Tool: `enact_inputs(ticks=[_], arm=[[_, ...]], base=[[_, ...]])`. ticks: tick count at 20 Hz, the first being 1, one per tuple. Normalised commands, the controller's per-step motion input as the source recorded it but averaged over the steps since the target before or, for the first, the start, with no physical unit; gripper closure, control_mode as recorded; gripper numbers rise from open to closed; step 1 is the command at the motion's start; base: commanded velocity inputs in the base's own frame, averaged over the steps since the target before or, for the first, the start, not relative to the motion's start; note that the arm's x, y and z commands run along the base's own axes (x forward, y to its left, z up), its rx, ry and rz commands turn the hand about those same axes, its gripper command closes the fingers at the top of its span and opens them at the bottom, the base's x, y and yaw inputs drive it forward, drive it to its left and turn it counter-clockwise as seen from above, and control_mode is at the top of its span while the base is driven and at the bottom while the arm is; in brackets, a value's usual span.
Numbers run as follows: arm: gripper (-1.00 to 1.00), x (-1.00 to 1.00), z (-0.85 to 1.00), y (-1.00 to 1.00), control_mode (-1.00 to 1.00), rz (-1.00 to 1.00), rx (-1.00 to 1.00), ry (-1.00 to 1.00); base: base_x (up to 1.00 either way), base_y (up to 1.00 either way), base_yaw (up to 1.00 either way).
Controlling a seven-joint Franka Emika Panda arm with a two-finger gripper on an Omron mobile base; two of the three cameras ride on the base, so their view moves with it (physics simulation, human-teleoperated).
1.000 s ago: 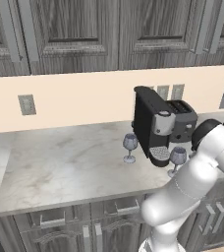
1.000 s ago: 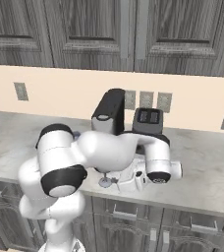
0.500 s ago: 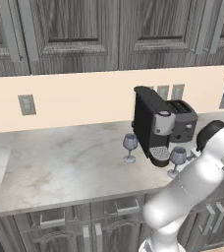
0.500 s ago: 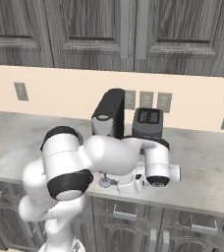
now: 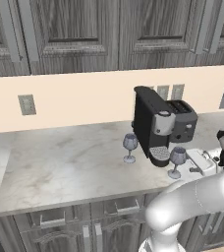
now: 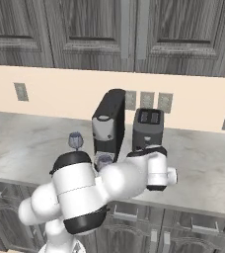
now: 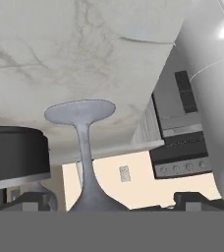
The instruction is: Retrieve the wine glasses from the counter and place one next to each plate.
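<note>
2 wine glasses on the counter (image 5: 74,162): the left wine glass (image 5: 129,146) stands left of the coffee machine (image 5: 152,125), the right wine glass (image 5: 176,161) before it, toaster (image 5: 183,119) at its right.

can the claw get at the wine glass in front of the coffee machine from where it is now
Probably yes. In the hand view the clear stemmed wine glass sits upside down and centred between the two dark fingertips, with nothing between them. The black coffee machine stands close behind it, so there is little room.
</note>
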Motion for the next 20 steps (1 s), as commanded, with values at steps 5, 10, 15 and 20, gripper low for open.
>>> enact_inputs(ticks=[5, 10, 15, 20], arm=[[-1.00, 0.00, 0.00, 0.04, -1.00, -0.03, 0.00, 0.06], [-1.00, 0.00, -0.01, 0.05, -1.00, -0.04, 0.00, 0.11], [-1.00, 0.04, -0.04, 0.08, -1.00, -0.09, -0.02, -0.02], [-1.00, 0.15, -0.13, 0.03, -1.00, -0.08, -0.02, -0.10]], base=[[0.00, 0.00, 0.00], [0.00, 0.00, 0.00], [0.00, 0.00, 0.00], [0.00, 0.00, 0.00]])
